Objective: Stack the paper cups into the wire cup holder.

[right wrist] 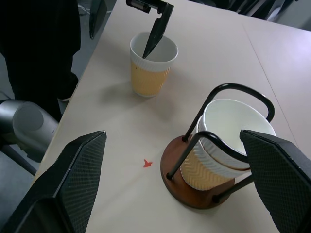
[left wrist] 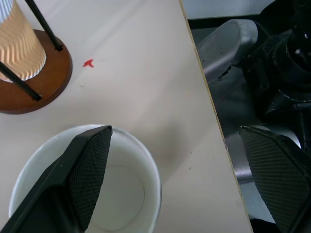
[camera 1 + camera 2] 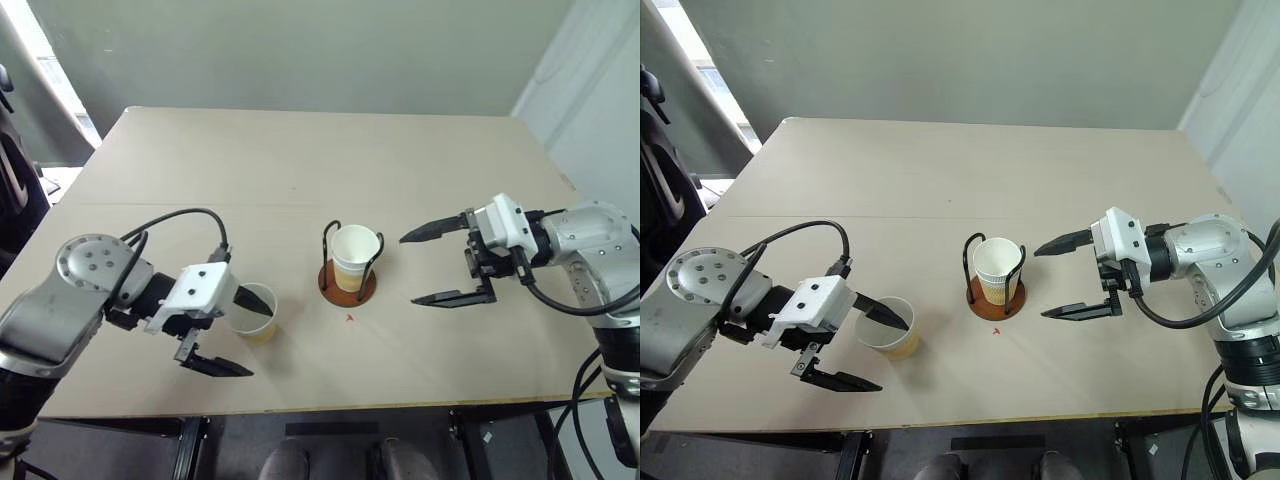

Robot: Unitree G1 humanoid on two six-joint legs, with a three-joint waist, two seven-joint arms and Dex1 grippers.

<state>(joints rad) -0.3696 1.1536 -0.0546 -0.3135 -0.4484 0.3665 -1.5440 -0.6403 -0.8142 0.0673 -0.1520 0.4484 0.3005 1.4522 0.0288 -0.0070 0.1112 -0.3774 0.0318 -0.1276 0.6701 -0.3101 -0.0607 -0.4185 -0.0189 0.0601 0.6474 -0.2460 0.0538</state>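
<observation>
- Two grippers are seen over one beige table (image 3: 300, 160), one at each side of the near half.
- Nearest, at the left, the left gripper (image 3: 235, 335) is spread wide and released; nothing is grasped. One of its fingers (image 2: 87, 170) is placed over the open mouth of a loose paper cup (image 3: 255, 315), and the other is held outside the cup, by the table's near edge.
- One loose paper cup is counted, standing upright on the table, left of the centre and near the front edge.
- One small red mark (image 3: 349, 318) is seen on the table surface, just in front of the holder.
- One wire cup holder (image 3: 347, 282) is placed at the middle of the table, with a round reddish-brown base and two black wire loops.
- Two nested paper cups (image 1: 228, 145) are counted inside the holder, upright between the loops, one rim showing just above the other.
- At the right, the right gripper (image 3: 432, 266) is held above the table, well apart from the holder, pointed toward it. Its fingers are parted wide and nothing is held.
- Three cups are counted altogether.
</observation>
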